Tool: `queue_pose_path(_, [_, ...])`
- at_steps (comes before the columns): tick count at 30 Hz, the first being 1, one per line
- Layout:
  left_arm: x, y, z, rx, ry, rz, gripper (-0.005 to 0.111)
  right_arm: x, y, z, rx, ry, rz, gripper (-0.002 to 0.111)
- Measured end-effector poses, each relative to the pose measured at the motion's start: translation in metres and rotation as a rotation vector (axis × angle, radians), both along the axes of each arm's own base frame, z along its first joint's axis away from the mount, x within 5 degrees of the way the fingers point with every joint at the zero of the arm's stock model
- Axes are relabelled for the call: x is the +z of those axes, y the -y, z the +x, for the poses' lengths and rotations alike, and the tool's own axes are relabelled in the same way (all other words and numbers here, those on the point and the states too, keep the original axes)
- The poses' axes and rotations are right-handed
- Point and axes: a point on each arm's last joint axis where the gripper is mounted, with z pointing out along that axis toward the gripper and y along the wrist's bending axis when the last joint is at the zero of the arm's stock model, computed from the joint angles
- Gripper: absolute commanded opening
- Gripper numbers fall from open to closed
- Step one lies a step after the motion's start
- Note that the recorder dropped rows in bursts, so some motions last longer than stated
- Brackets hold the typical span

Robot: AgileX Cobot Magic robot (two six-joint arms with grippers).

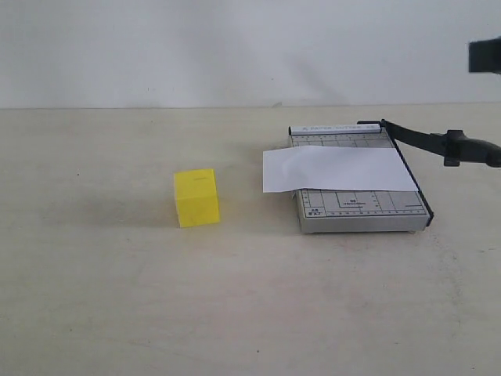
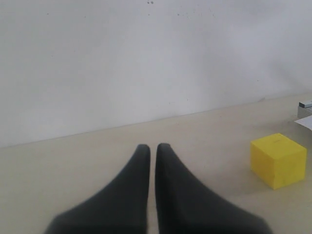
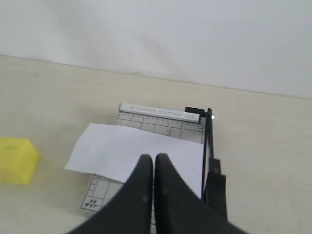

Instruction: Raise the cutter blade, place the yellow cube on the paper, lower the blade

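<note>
Blade point(image 1: 419, 139) is a long thin black lever, angled above grey trimmer point(image 1: 360, 205)

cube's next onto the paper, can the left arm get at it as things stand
Probably yes: the cube sits alone on bare table, apart from the trimmer, with nothing between it and the left arm's jaws. Those are shut, so they would have to open first.

Looks like robot lab bench — plain beige tabletop point(image 1: 235, 313), white backdrop wall point(image 1: 235, 47)
</note>
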Motion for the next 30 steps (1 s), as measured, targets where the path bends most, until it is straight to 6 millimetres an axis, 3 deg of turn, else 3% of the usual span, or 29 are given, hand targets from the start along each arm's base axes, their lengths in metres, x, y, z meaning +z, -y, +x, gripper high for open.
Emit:
queue_pose_path(5, [0.0, 0.0, 0.0, 0.0, 0.0, 0.0, 0.005, -0.033, 0.006, -0.07, -0.014, 0.083, 0.096, 0.0])
queue_pose_path(11, [0.0, 0.0, 0.0, 0.0, 0.0, 0.0, 0.005, -0.072, 0.01, -0.121, -0.022, 0.167, 0.166, 0.0])
queue_pose_path(16, [0.0, 0.0, 0.0, 0.0, 0.0, 0.0, 0.005, -0.09, 0.012, -0.135, -0.052, 0.189, 0.254, 0.0])
queue_pose_path(30, [0.0, 0.0, 0.0, 0.0, 0.0, 0.0, 0.005, -0.09, 0.014, -0.138, -0.094, 0.185, 0.379, 0.0])
